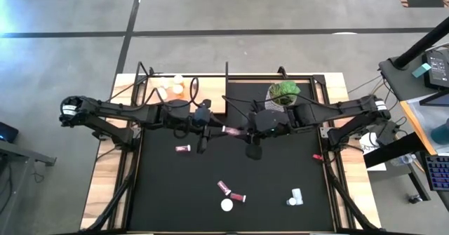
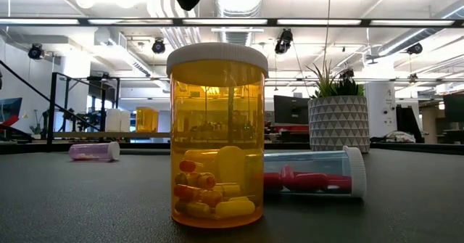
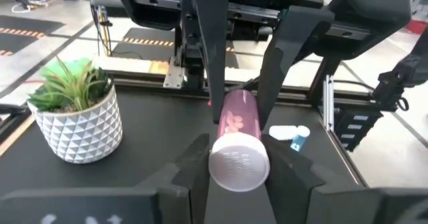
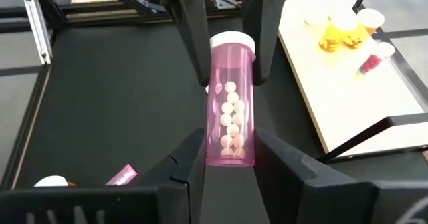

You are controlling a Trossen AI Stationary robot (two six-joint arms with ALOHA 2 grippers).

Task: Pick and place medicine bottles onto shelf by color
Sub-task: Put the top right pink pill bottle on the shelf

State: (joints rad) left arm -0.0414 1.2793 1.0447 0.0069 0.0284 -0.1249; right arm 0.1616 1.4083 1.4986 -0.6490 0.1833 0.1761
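So this looks like a mid-air handover: a pink bottle [image 1: 232, 130] full of pale pills hangs between the two arms above the middle of the black mat [image 1: 280, 186]. The left gripper [image 3: 239, 158] is clamped around the capped end, and the right gripper [image 4: 231, 154] pinches the base end, so both have it at once. The shelf [image 1: 210, 98], that pale wooden board, sits at about 11 o'clock from the bottle, and a few orange-ish bottles [image 4: 341, 30] are already standing on it. My guess is the right one needs to let go next so the left arm can carry the bottle over to the board and set it down apart from the orange ones, with its own colour. Plenty left to do though: a maroon bottle [image 1: 183, 149] lies at 8 o'clock, and another two [image 1: 231, 191] plus a clear one [image 1: 295, 197] are down around 5 to 6 o'clock. The plant pot [image 1: 282, 92] at 1 o'clock isn't part of it.
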